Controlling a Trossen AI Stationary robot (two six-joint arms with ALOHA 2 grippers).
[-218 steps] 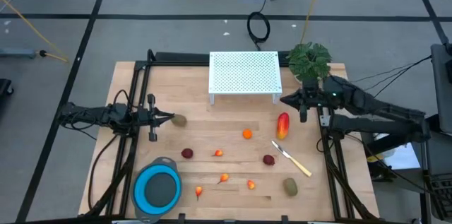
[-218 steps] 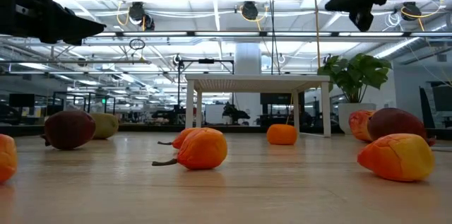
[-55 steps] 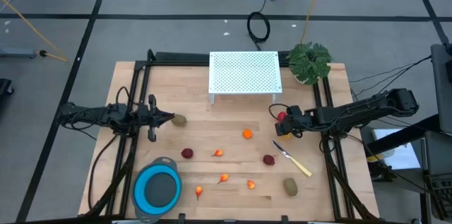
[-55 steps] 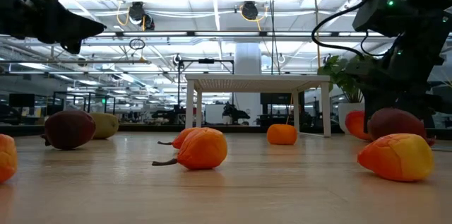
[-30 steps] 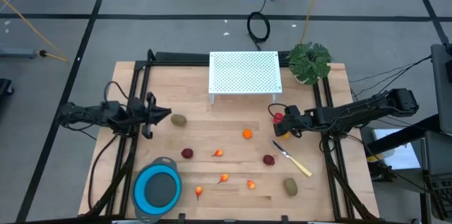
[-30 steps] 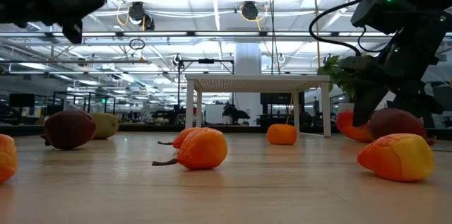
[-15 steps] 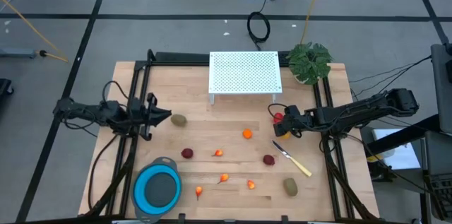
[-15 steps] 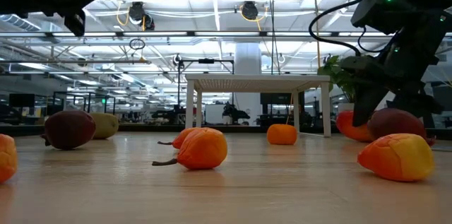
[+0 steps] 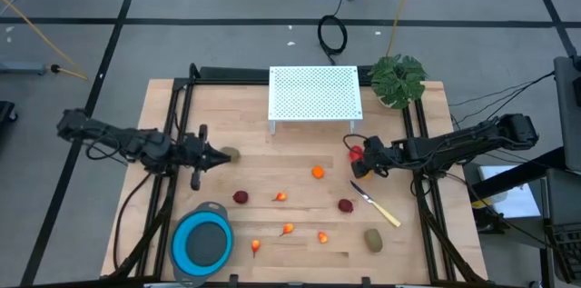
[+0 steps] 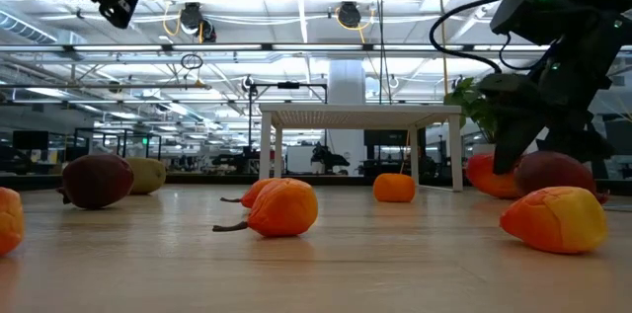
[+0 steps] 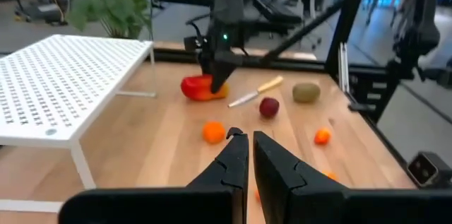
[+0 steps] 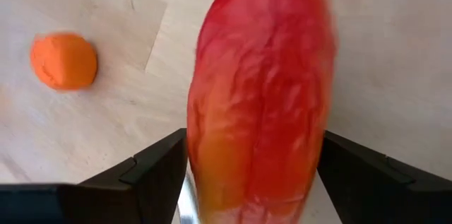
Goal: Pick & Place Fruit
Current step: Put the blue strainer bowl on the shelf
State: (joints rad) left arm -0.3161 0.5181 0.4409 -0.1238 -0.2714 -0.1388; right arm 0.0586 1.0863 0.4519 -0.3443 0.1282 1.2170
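Observation:
My right gripper (image 9: pixel 361 157) stands at the table's right side, shut on the elongated red-yellow fruit (image 9: pixel 357 151), which fills the right wrist view (image 12: pixel 258 90). My left gripper (image 9: pixel 221 157) hovers shut and holding nothing at the table's left side. It is high above the wood, next to a brown-green oval (image 9: pixel 232 153) that lies on the table. Loose on the wood are an orange ball (image 9: pixel 318 173), two dark red balls (image 9: pixel 241 197) (image 9: pixel 346 204), a second oval (image 9: pixel 373 239) and several small orange-red bits (image 9: pixel 288 229). My right gripper pinches the red-yellow fruit by its two long sides (image 12: pixel 205 153), one finger (image 12: pixel 152 171) on each side, lying across the fruit. The fingers slant down from the table's right side. The fruit sits low at the table top (image 10: pixel 486 177); whether it is clear of the wood I cannot tell.
A white perforated rack (image 9: pixel 314 95) stands at the far middle and a potted plant (image 9: pixel 398 77) at the far right. The knife (image 9: pixel 377 204) lies just near of my right gripper. The blue bowl (image 9: pixel 203 243) sits at the near left corner.
My left gripper has risen, tipped up toward level and reached a little toward the table's right and near edge, staying shut. The right gripper has come down, opened from shut and taken hold of the fruit.

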